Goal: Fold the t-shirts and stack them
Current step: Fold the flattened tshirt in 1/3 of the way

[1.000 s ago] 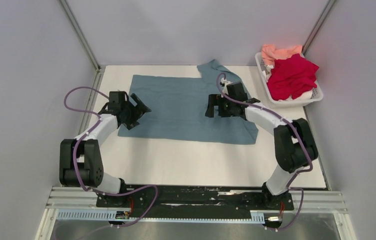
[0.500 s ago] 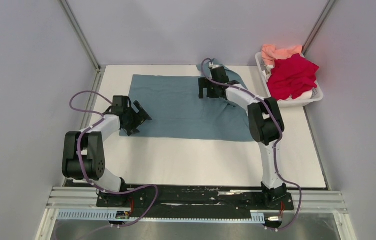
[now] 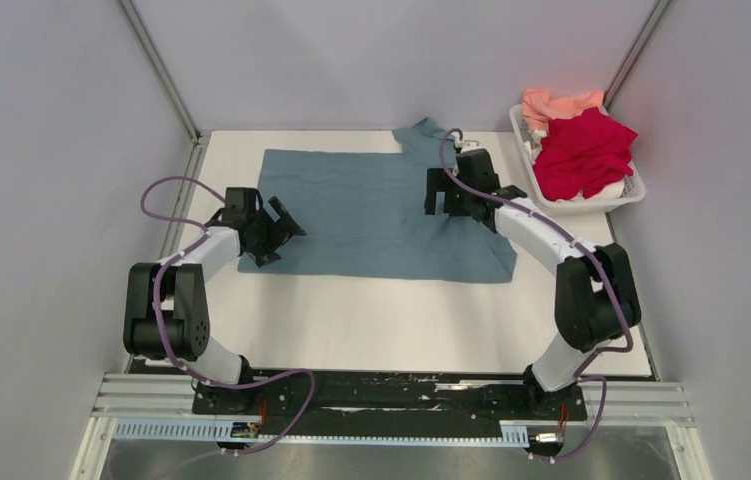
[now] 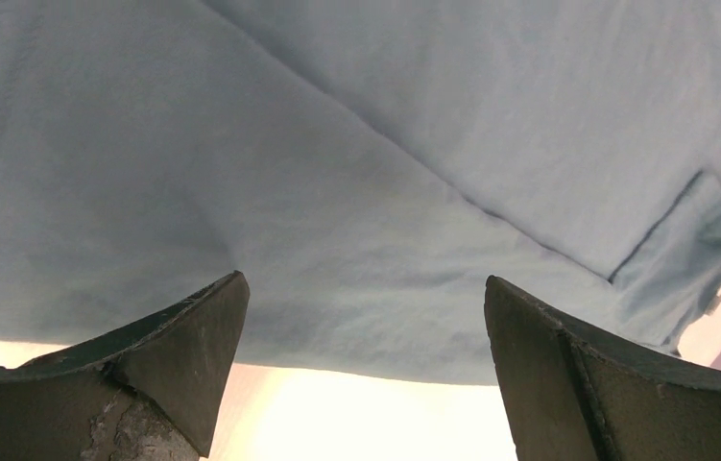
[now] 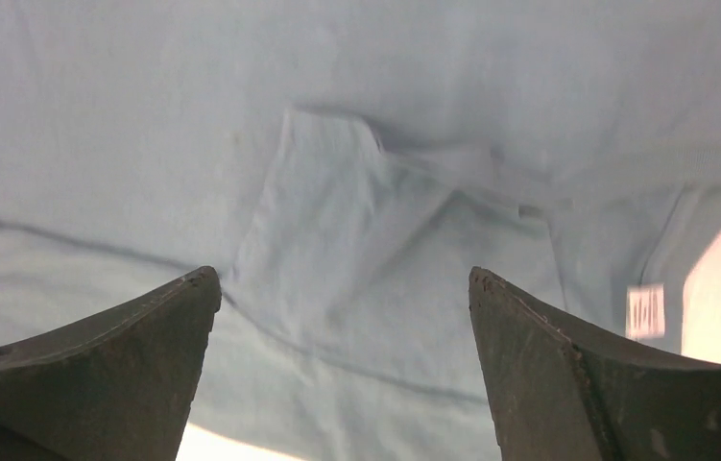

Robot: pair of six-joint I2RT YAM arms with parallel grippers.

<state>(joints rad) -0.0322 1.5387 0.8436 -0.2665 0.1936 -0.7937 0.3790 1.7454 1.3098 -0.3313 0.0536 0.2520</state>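
The teal-blue t-shirt [image 3: 371, 215] lies spread flat on the white table, one sleeve poking out at the far edge. It fills the left wrist view [image 4: 337, 173] and the right wrist view [image 5: 356, 192], where its small white tag [image 5: 646, 310] shows. My left gripper [image 3: 279, 229] is open and empty over the shirt's near left corner. My right gripper [image 3: 438, 199] is open and empty above the shirt's right side. The crimson red t-shirt [image 3: 583, 152] and the salmon-pink t-shirt [image 3: 554, 104] lie crumpled in the basket.
The white slotted basket [image 3: 587, 205] stands at the back right of the table [image 3: 401, 320], close to my right arm. Grey walls close in the left, back and right sides.
My right gripper swung from the shirt's middle right to the far collar area, then back toward the right side. My left gripper shifted slightly toward the near left corner. Both stayed open.
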